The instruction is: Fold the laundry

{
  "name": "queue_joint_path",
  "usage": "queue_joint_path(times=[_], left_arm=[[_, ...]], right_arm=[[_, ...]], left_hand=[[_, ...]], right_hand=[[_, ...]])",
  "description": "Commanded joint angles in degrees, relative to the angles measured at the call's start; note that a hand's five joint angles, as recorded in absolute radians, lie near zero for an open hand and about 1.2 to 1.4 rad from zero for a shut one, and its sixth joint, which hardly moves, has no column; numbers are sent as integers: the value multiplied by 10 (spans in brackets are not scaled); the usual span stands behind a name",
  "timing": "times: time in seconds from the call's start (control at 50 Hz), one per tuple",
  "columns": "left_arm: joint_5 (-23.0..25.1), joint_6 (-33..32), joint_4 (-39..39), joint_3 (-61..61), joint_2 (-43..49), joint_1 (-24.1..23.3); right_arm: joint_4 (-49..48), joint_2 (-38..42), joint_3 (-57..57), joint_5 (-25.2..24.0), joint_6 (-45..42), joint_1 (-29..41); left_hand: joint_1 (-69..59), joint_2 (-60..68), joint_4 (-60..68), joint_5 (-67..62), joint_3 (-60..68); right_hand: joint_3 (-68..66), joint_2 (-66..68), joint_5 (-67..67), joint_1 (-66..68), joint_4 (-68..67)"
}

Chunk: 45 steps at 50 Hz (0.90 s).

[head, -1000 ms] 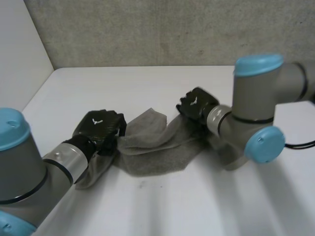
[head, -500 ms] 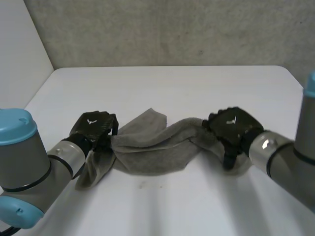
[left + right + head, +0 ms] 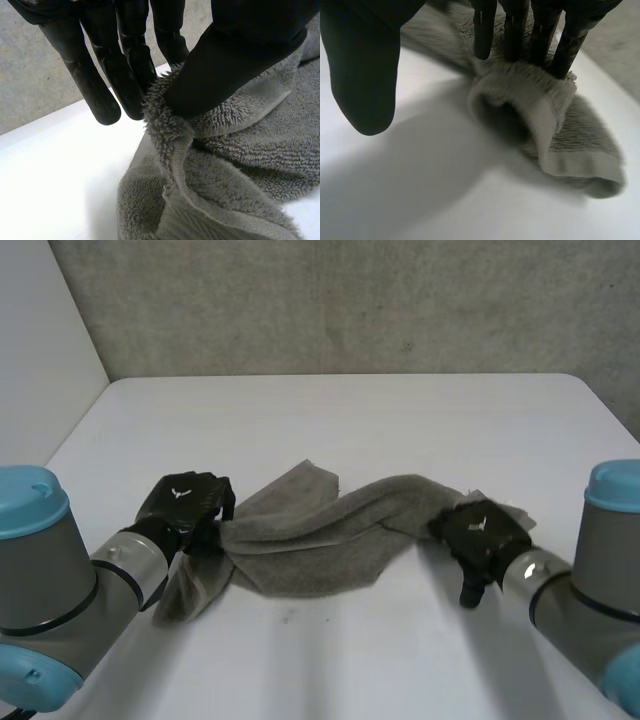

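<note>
A grey towel [image 3: 320,540] lies bunched and stretched across the white table [image 3: 350,410] between my two hands. My left hand [image 3: 185,505] is at the towel's left end. In the left wrist view its thumb [image 3: 235,55] pinches a fluffy edge of the towel [image 3: 240,150] against the fingers [image 3: 125,65]. My right hand [image 3: 480,535] rests at the towel's right end. There its straight fingers [image 3: 515,25] lie on a rolled fold of the towel [image 3: 540,105], while the thumb [image 3: 362,65] stands apart over bare table.
A rough grey wall [image 3: 350,300] runs along the table's far edge and a pale panel [image 3: 40,350] closes the left side. Bare table lies behind the towel and in front of it [image 3: 340,660].
My right arm has swung round to the near right, and its hand moved right and nearer, drawing the towel's right end out. The left hand shifted slightly left, keeping its pinch.
</note>
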<state>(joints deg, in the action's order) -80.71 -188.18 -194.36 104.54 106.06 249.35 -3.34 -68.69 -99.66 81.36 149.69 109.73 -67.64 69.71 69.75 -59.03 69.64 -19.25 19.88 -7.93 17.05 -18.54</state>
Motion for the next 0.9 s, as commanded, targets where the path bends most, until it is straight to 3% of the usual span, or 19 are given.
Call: queue_joint_path(times=[0.02,0.34,0.4,0.44,0.46,0.48,0.62,0.72,0.82,0.9], left_arm=[[1,0,-1,5,-1,5],[2,0,-1,10,0,9],[2,0,-1,10,1,9],[2,0,-1,10,1,9],[2,0,-1,10,1,9],[2,0,-1,10,1,9],[-1,-2,5,5,-1,12],[2,-4,11,1,-14,19],[2,-17,40,1,-41,20],[3,-45,79,-2,-49,20]], right_arm=[[-33,54,70,34,-5,-3],[-55,154,165,39,-34,-3],[-77,173,178,40,-42,-3],[-102,179,186,39,-51,-3],[-102,179,186,39,-51,-3],[-114,176,190,39,-52,-4],[-111,103,201,40,-48,-4],[-20,38,206,34,-53,-4],[208,8,226,28,-93,-21],[307,5,213,27,-150,-39]], left_hand=[[-124,103,102,-110,104],[-124,103,102,-110,104],[-124,103,102,-110,104],[-124,103,102,-110,104],[-124,103,102,-110,104],[-124,103,102,-110,104],[-124,103,102,-110,104],[-124,103,102,-110,104],[-124,103,102,-110,104],[-124,103,102,-110,104]], right_hand=[[16,-22,3,6,9],[-9,3,-22,31,-16],[-129,122,-142,151,-136],[-465,458,-478,487,-472],[-467,461,-480,489,-474],[-606,600,-619,628,-613],[-608,601,-621,629,-615],[-608,601,-621,629,-615],[-608,601,-621,629,-615],[-608,601,-621,629,-615]])
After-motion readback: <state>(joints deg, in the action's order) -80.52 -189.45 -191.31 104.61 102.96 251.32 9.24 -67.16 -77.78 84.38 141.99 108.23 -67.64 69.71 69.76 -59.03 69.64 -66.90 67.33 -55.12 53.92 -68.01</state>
